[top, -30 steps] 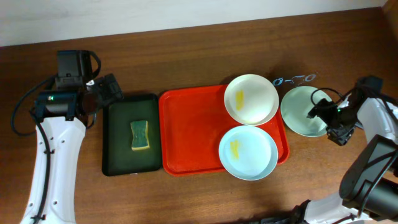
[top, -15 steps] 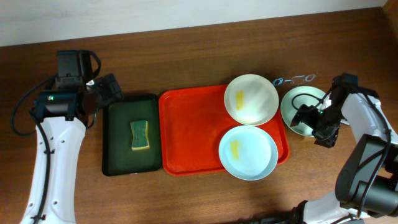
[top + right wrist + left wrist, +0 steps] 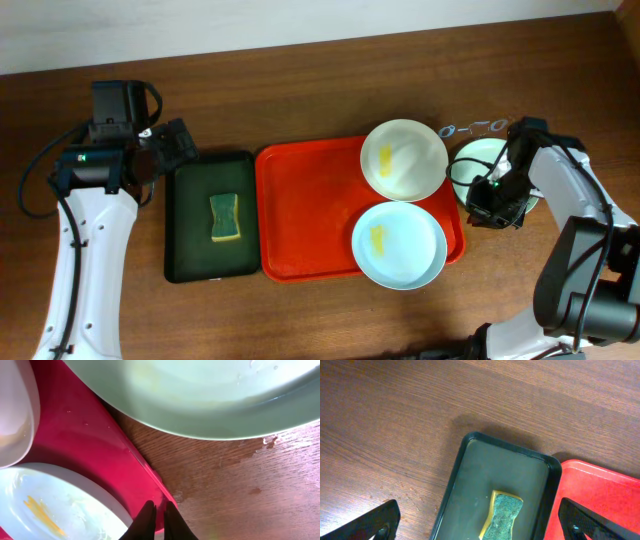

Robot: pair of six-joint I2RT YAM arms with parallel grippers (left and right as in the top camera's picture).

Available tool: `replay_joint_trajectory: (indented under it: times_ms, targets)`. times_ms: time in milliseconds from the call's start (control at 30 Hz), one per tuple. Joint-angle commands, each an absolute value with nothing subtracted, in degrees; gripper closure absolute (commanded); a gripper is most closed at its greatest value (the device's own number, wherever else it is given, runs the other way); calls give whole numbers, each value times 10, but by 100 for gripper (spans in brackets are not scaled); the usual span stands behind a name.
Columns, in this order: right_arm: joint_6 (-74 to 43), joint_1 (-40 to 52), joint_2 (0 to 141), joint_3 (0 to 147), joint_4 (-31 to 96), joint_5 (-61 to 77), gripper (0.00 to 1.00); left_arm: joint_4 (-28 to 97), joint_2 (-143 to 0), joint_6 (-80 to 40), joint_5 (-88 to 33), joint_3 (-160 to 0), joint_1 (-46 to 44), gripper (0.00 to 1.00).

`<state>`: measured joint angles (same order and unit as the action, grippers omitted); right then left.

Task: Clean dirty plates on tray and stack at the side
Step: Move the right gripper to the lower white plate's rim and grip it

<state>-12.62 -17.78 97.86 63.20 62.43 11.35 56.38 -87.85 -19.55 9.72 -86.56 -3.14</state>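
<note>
- Poised by the dark tray [image 3: 490, 475], left fingers [image 3: 372, 522] spread wide.
- Bent low at the green plate's [image 3: 200, 390] edge, right fingers [image 3: 146, 521] pressed together beside the red tray's [image 3: 90, 455] rim.

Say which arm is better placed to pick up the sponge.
Left. The left tool hovers open by the dark green tray, facing the sponge; the right tool sits shut beyond the red tray, beside the mint plate.

Rear plate [image 3: 404, 160] and front plate [image 3: 398, 245] lie on tray [image 3: 305, 210], third plate [image 3: 472, 160] right of it.
</note>
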Motion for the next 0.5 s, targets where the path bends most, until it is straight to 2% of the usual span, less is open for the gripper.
replay_joint_trajectory:
  times_ms: [0, 300, 467]
  targets:
    - [-111, -172, 967, 628, 637, 109, 87, 565, -882, -201, 103, -867, -28, 1]
    - [-103, -96, 967, 628, 643, 114, 82, 565, -882, -201, 103, -867, -28, 1]
    - [-103, -90, 960, 628, 656, 126, 78, 565, -882, -201, 103, -867, -28, 1]
